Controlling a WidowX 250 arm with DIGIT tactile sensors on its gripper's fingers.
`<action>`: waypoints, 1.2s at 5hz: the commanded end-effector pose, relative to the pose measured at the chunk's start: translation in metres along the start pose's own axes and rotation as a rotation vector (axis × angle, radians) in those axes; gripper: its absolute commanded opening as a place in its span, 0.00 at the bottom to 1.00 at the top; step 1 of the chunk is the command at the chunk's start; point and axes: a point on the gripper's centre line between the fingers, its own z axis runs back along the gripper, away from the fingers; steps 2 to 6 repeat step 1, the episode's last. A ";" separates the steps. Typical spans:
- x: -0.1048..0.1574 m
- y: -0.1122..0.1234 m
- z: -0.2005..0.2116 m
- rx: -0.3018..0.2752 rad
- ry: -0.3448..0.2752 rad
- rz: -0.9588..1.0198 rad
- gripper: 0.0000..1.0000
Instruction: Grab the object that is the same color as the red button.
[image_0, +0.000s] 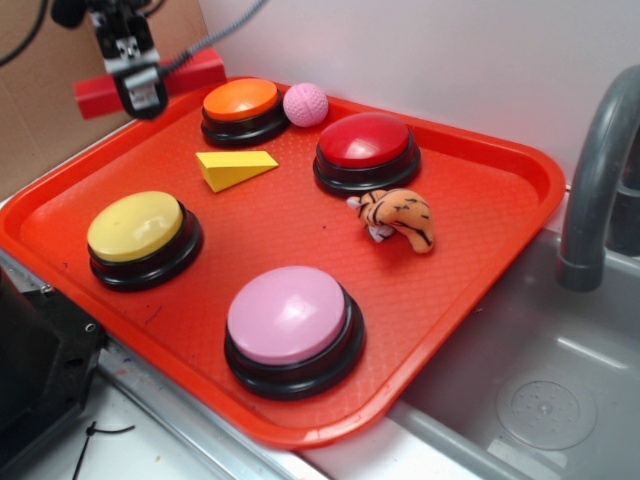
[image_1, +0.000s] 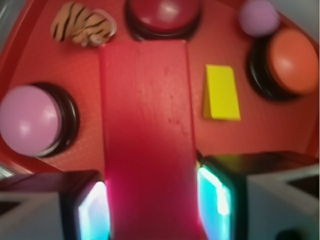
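Jaws were clamped on the red block (image_1: 147, 130), one pad against each long side; in the wrist view the block ran lengthwise between the two fingers (image_1: 92, 212) and filled the middle of the frame. Gripper (image_0: 140, 88) hung in the air over the yellow button at the left of the red tray (image_0: 520, 170), block (image_0: 195, 72) held level and clear of the tray surface, its ends sticking out either side of the gripper.

Below, on the tray: orange button (image_0: 241, 108) at the far end, pink ball (image_0: 305, 104) just beside it on the right. Yellow wedge (image_0: 236, 167) lay in front of the orange button, apart from it. Red button (image_0: 366, 150) sat toward the far right, glossy dark red dome on a black base. Tiger toy (image_0: 397, 217) lay just in front of the red button. Yellow button (image_0: 143, 238) at left, pink button (image_0: 293, 330) at the near edge.

Grey faucet (image_0: 598, 170) and sink basin (image_0: 540, 390) stood to the right of the tray.
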 end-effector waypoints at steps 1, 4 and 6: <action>0.025 -0.001 0.015 0.058 -0.045 0.346 0.00; 0.025 -0.001 0.015 0.058 -0.045 0.346 0.00; 0.025 -0.001 0.015 0.058 -0.045 0.346 0.00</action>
